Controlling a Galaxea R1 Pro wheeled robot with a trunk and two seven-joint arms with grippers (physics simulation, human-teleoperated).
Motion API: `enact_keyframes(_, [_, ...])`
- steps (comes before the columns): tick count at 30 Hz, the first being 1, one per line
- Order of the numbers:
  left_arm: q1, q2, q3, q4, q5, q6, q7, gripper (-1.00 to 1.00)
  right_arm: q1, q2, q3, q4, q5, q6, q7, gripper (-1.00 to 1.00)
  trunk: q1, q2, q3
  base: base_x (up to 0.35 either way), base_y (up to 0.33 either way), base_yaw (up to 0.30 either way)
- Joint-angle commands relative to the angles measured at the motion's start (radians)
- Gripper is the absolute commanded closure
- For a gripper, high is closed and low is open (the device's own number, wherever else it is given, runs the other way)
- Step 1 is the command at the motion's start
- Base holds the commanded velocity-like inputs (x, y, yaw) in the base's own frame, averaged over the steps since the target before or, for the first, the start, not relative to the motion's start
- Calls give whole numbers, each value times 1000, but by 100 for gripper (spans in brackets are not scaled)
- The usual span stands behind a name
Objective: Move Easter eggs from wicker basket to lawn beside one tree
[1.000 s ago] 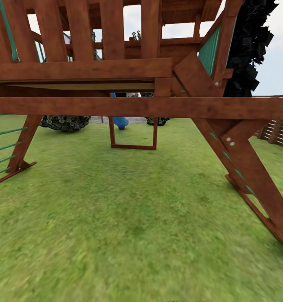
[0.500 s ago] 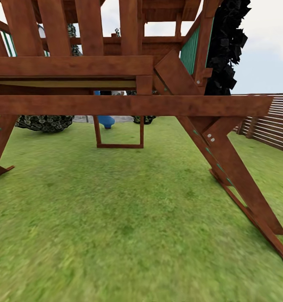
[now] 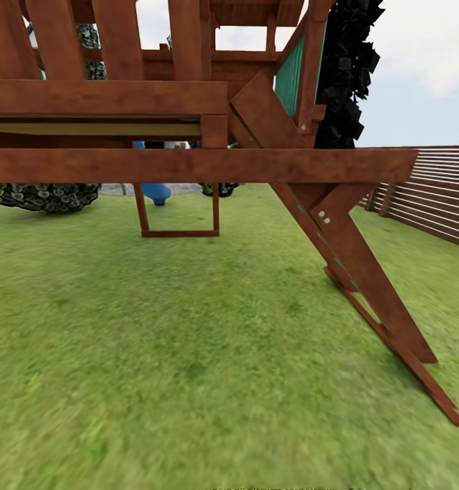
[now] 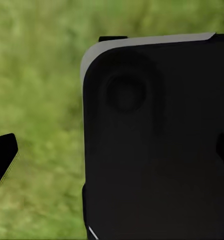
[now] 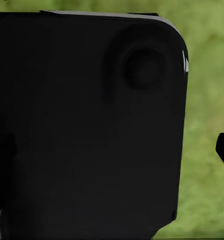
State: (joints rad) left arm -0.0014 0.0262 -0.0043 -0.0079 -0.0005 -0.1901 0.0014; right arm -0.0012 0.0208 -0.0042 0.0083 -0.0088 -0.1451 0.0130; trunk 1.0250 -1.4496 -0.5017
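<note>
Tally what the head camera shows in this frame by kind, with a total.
Wooden play structure: 1
Slatted wooden fence: 1
Black-foliage tree: 1
Speckled dark shrubs: 2
Blue object behind the structure: 1
Lawn: 1
Total: 7
</note>
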Motion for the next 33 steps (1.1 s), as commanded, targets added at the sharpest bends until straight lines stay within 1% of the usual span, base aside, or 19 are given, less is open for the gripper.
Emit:
enact_keyframes(1, [0, 1, -6, 0, -1, -11, 0, -100, 0, 2, -8, 1, -9, -4, 0, -100, 0, 0, -2, 0, 0, -155])
enact_keyframes(4, [0, 1, -25, 0, -1, -23, 0, -100, 0, 4, -16, 1, -16, -4, 0, -100, 0, 0, -6, 0, 0, -155])
enact_keyframes(8, [0, 1, -69, 0, -1, -30, 0, -100, 0, 4, -41, 1, -19, -12, -3, -100, 0, 0, -12, 0, 0, -155])
enact_keyframes(10, [0, 2, -87, 0, -1, -31, 0, -100, 0, 4, -46, 1, -17, -48, -5, -100, 0, 0, -15, 0, 0, -152])
enact_keyframes(12, [0, 3, -96, 0, -1, -32, 1, -100, 0, 4, -49, 2, -17, -98, -6, -100, 0, 0, -18, 0, 0, -111])
enact_keyframes(15, [0, 5, -99, -6, -1, -36, 2, -100, 0, 3, -51, 6, -17, -133, -7, -100, 0, 0, -23, 0, 0, -39])
enact_keyframes(23, [-2, 6, -101, -84, -1, -33, 11, -100, 0, 3, -54, 6, -19, -148, -7, -100, 0, 0, -36, 0, 0, -5])
enact_keyframes(29, [-2, 27, -99, -97, -1, -28, 12, -100, 0, 3, -56, 6, -19, -148, -7, -100, -23, 42, -27, 0, 0, 0])
enact_keyframes(33, [-2, 30, -100, -98, -1, -24, 12, -100, 0, 2, -55, 5, -19, -148, -6, -100, -38, 70, -21, 0, 0, 0])
